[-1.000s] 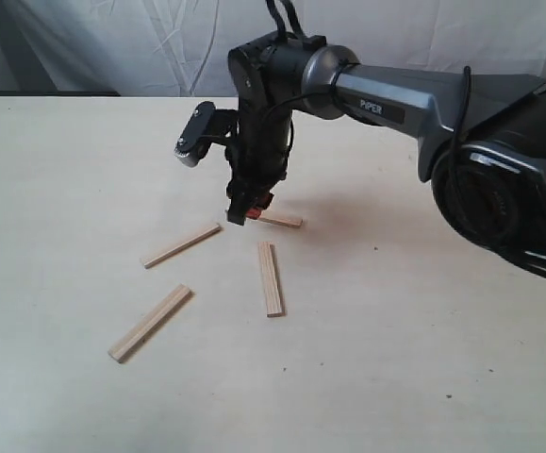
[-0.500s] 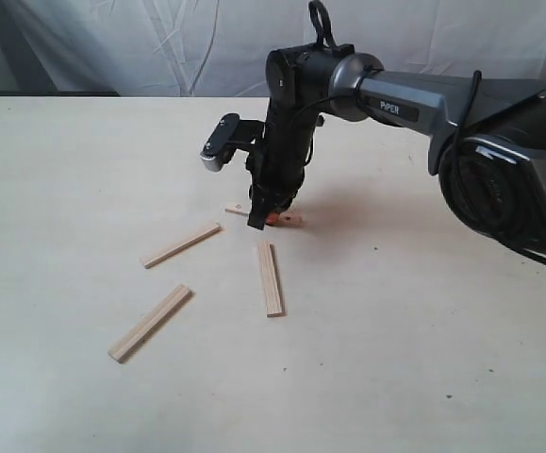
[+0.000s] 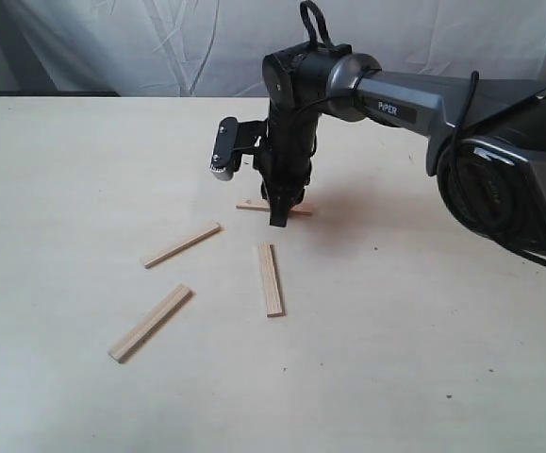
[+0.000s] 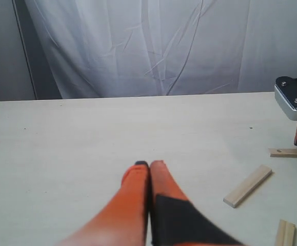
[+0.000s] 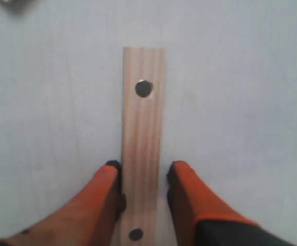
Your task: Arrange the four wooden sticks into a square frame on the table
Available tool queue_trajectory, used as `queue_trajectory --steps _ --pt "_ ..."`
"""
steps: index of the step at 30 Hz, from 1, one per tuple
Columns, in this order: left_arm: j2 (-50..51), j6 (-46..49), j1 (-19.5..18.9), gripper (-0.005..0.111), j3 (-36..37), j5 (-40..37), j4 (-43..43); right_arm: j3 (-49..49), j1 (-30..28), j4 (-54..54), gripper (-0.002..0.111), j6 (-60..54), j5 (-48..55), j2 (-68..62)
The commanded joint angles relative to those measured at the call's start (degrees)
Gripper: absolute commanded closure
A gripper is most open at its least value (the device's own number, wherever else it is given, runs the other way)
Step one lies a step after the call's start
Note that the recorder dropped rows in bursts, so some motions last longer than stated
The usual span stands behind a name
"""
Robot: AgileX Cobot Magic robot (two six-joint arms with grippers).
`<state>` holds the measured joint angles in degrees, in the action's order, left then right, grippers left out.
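Four wooden sticks lie apart on the table (image 3: 414, 359), forming no square. The holed stick (image 3: 297, 209) lies flat under my right gripper (image 3: 278, 219). In the right wrist view that stick (image 5: 143, 123) runs between the orange fingers (image 5: 186, 189) of my right gripper (image 5: 144, 171). One finger touches its edge, the other stands a little off, so the gripper is open. Three plain sticks (image 3: 181, 244) (image 3: 270, 278) (image 3: 150, 323) lie nearer the front. My left gripper (image 4: 149, 165) is shut on nothing, high over the bare table.
A white curtain (image 3: 159, 47) hangs behind the table's far edge. The right arm's dark body (image 3: 508, 179) fills the right side. The left wrist view shows two plain sticks (image 4: 248, 185) (image 4: 285, 233) and the right wrist camera (image 4: 294, 97) at the right.
The right gripper has shifted right and turned. The holed stick has moved slightly back and right with it and now lies more level. The other sticks have not moved.
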<state>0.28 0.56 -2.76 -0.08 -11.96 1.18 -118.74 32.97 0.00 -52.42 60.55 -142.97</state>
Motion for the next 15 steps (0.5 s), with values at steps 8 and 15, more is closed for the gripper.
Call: queue_trajectory --steps 8,15 --pt "-0.3 -0.1 0.0 0.107 0.1 0.4 0.0 0.7 -0.3 1.4 0.063 15.7 1.4 5.6" --pt "-0.3 -0.1 0.0 0.107 0.1 0.4 0.0 2.1 -0.1 3.3 0.063 50.7 9.4 7.5"
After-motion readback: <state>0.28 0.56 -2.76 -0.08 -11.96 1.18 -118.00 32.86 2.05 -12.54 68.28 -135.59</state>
